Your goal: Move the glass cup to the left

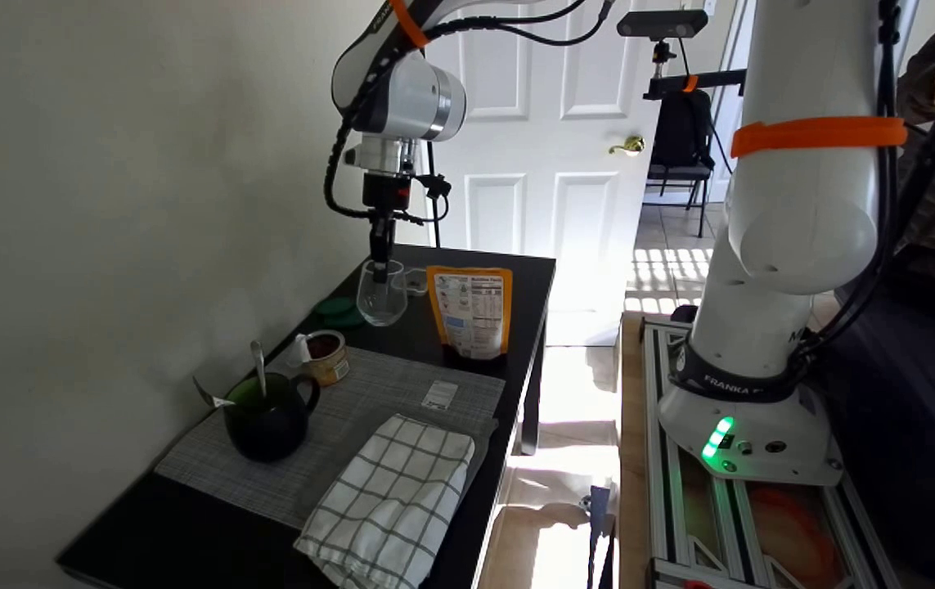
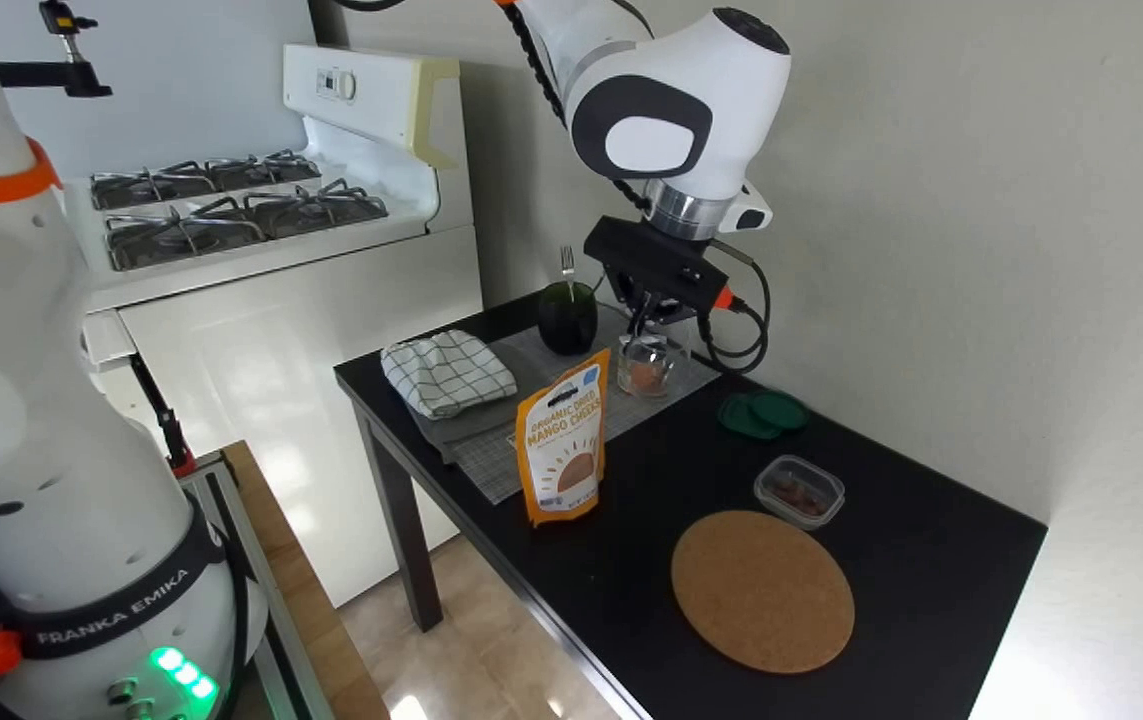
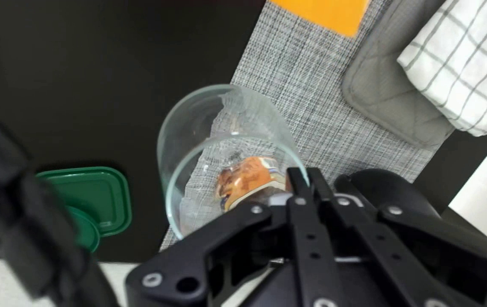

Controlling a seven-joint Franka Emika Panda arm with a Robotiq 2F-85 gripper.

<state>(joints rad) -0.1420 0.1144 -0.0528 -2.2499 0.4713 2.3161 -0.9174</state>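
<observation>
Nearest the wrist camera, a black cable (image 3: 26, 217) (ridged, though badly blurred) is seen beside the jaws. One side of the glass cup (image 1: 383, 303) is clamped between the jaws, with one jaw inside the rim, and the cup is held above the desk (image 2: 621, 590), between the green lids (image 1: 339, 312) and the upright orange packet (image 2: 566, 440). Through the clear glass, an orange-labelled tub (image 1: 334, 368) is seen on the woven grey mat (image 3: 294, 68). Cutlery (image 1: 259, 368) is held in a dark mug (image 1: 267, 433), near which a checked cloth (image 1: 402, 466) is laid over a grey pad (image 3: 379, 100).
</observation>
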